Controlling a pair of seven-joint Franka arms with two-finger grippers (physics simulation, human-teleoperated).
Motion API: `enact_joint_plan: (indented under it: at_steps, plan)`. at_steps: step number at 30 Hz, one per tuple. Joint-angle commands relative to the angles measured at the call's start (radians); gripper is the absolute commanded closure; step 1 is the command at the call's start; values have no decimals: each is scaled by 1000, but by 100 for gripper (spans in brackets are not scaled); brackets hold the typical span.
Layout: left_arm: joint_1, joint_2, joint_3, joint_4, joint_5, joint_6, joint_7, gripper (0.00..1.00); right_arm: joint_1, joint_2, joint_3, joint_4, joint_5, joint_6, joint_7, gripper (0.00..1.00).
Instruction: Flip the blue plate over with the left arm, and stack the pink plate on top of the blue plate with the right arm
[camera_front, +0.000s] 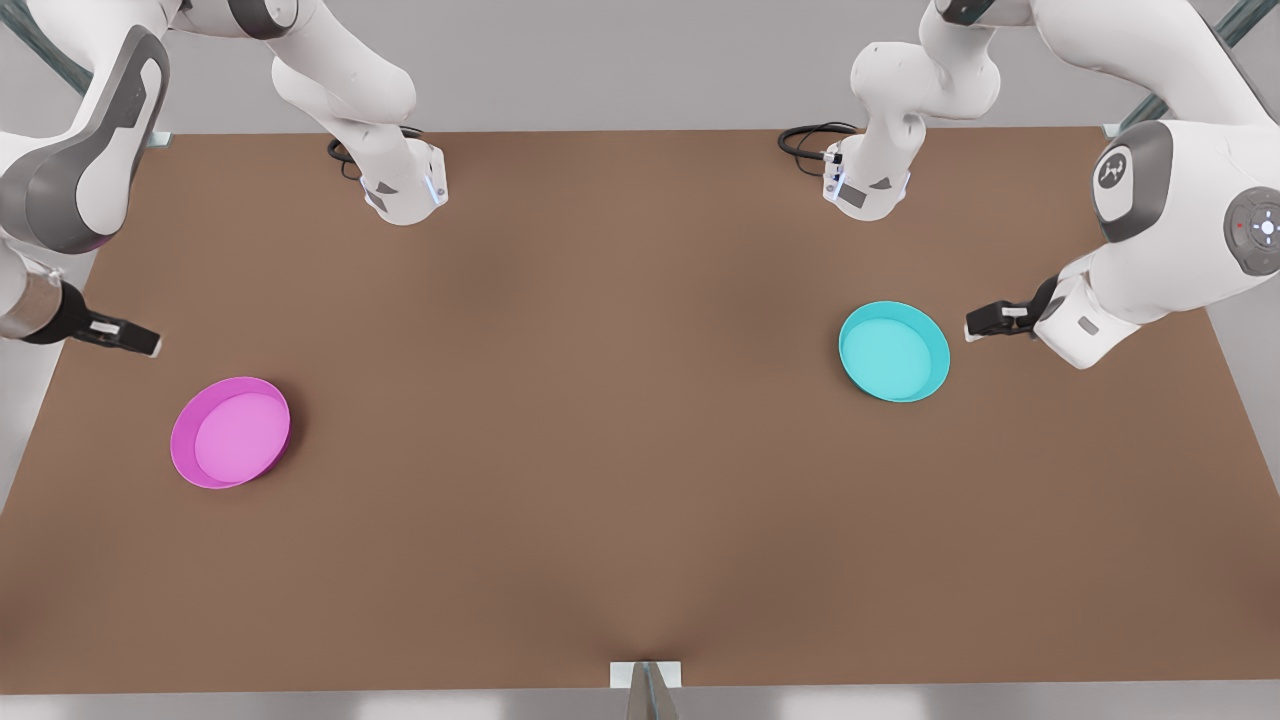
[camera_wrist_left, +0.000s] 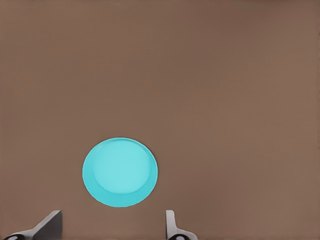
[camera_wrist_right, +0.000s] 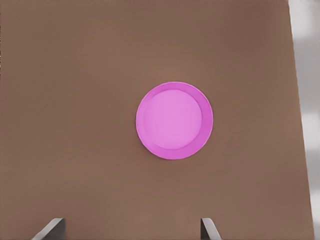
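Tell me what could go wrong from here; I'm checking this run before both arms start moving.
1. The blue plate lies flat, open side up, with a low rim. The left hand, open beside it, may slip off that rim or push the plate across the table instead of flipping it.
2. The pink plate sits far across the table from the blue one. The open right hand must carry it a long way, so it could tilt or drop.

Both wrist views cut each gripper off at the frame edge — left fingertips (camera_wrist_left: 50, 222) and right fingertips (camera_wrist_right: 52, 226) barely showing.
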Motion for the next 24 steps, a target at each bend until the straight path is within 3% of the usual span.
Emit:
enact_joint_plan:
  at_steps: [1, 3, 4, 6, 10, 12, 17, 24]
  plan:
    - [1, 0, 2, 1, -1, -2, 11, 0, 0, -1, 0, 0, 0, 63, 16, 0]
    - [15, 30, 8, -49, 0, 10, -3, 0, 0, -1, -1, 0, 0, 63, 16, 0]
    - [37, 33, 15, -164, -1, 117, -4, 0, 0, -1, -1, 0, 0, 63, 16, 0]
    - [216, 138, 38, -275, -163, 176, 438, 0, 0, -1, -1, 0, 0, 63, 16, 0]
    - [251, 160, 57, -626, -176, 573, 917, 0, 0, -1, -1, 0, 0, 63, 16, 0]
    - [248, 154, 49, -723, -176, 795, 1094, 0, 0, -1, -1, 0, 0, 63, 16, 0]
    - [248, 194, 46, -772, -188, 832, 1140, 0, 0, -1, 0, 0, 0, 61, 16, 0]
    - [241, 229, 29, -777, -187, 743, 1095, 0, 2, -1, 0, 0, 0, 61, 16, 0]
